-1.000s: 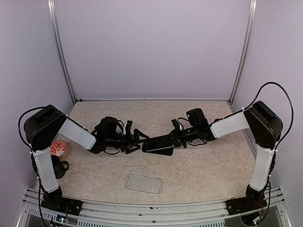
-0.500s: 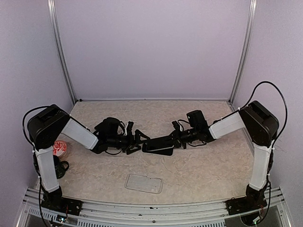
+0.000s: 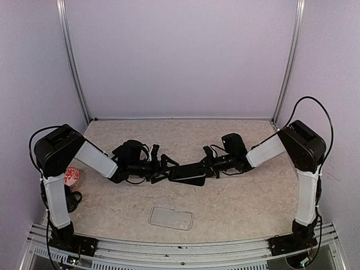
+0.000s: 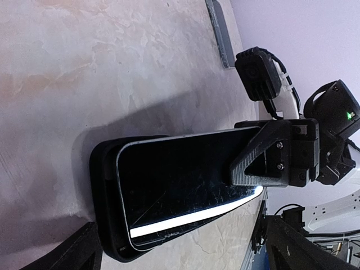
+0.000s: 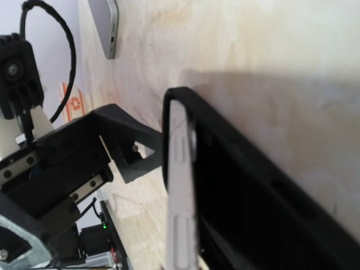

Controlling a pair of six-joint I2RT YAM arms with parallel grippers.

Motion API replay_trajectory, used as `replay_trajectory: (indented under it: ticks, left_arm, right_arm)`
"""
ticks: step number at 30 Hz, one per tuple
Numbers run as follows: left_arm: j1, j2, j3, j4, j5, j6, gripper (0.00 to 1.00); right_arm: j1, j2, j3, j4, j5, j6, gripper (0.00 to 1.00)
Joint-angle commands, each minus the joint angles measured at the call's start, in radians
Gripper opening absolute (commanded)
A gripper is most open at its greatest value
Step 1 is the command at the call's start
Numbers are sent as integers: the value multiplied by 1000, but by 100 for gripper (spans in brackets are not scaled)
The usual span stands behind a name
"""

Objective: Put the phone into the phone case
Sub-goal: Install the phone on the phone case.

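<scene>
The phone (image 3: 188, 170), dark-screened with a pale silver edge (image 5: 180, 191), lies slanted over the black phone case (image 3: 191, 181). Its left end sits inside the case's rim (image 4: 104, 185), while its right end is raised. My right gripper (image 3: 210, 164) is shut on that right end; one of its fingers (image 4: 270, 160) shows pressed on the screen in the left wrist view. My left gripper (image 3: 162, 167) stands open just left of the phone and case, its fingers (image 4: 79, 250) apart on either side and touching nothing.
A flat grey translucent slab (image 3: 170, 217) lies near the table's front edge, also visible in the right wrist view (image 5: 107, 25). A round red-and-white object (image 3: 70, 176) sits at the far left by the left arm's base. Walls close in the table.
My left gripper has edged right, closer to the phone's left end. The right arm's elbow has shifted slightly left; the phone stays in its grip.
</scene>
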Motion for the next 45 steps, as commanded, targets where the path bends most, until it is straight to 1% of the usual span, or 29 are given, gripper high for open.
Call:
replay_trajectory:
  ticks: [1,10,21,31,37,45]
  left_arm:
    - [-8,28,25,18,10,7,99]
    - [-21,31,33,23,11,1,99]
    - [-36,26,38,31,17,-4,99]
    - [-37,25,32,34,17,-3,99]
    - [-16,0,-2,44,9,-3,99]
    - [12,-52,-52,46,4,6,99]
  right_arm:
    - [-2,31,9,32,-17,20,0]
    - [20,66,37,36,-5,30,0]
    - [37,111,57,87,-11,65,0]
    - [43,127,40,140,-28,88,0]
    - [27,106,-1,244,-52,129,0]
    - [8,66,-14,324,-72,143,0]
